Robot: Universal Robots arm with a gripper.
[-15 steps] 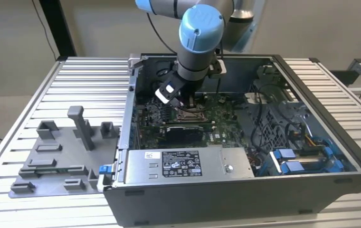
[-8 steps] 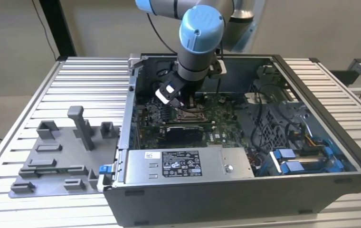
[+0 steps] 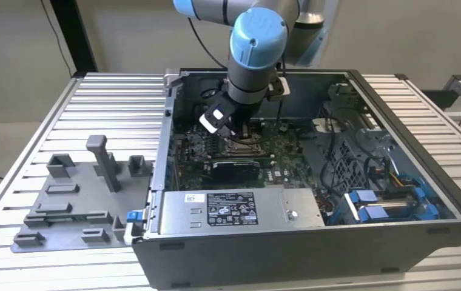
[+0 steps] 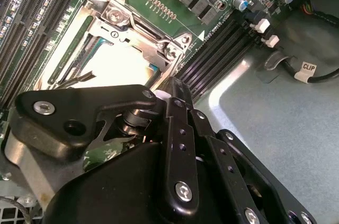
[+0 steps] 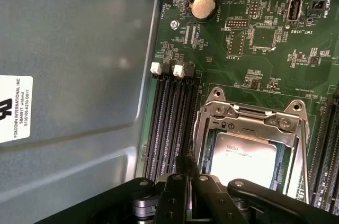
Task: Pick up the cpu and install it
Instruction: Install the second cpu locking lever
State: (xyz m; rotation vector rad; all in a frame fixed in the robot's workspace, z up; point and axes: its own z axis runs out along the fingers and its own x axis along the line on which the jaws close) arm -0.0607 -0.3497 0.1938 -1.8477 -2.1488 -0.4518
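Observation:
The cpu (image 5: pixel 248 156) is a pale silver-grey square lying flat inside the metal socket frame (image 5: pixel 254 118) on the green motherboard. In the second wrist view the cpu (image 4: pixel 114 65) sits in the same frame (image 4: pixel 132 17), partly hidden by the black gripper linkage. My gripper (image 3: pixel 242 134) reaches down into the open computer case, directly over the socket. In both wrist views the gripper (image 5: pixel 196 203) (image 4: pixel 153 121) hangs just above the edge of the cpu. I cannot see whether it touches the chip.
Black memory slots (image 5: pixel 169 123) run beside the socket, and a coin battery (image 5: pixel 203 6) sits further along the board. The case wall (image 3: pixel 168 121), power supply (image 3: pixel 230 209) and blue drive brackets (image 3: pixel 376 203) hem in the arm. Grey fixture blocks (image 3: pixel 77 200) stand on the slatted table at the exterior view's left.

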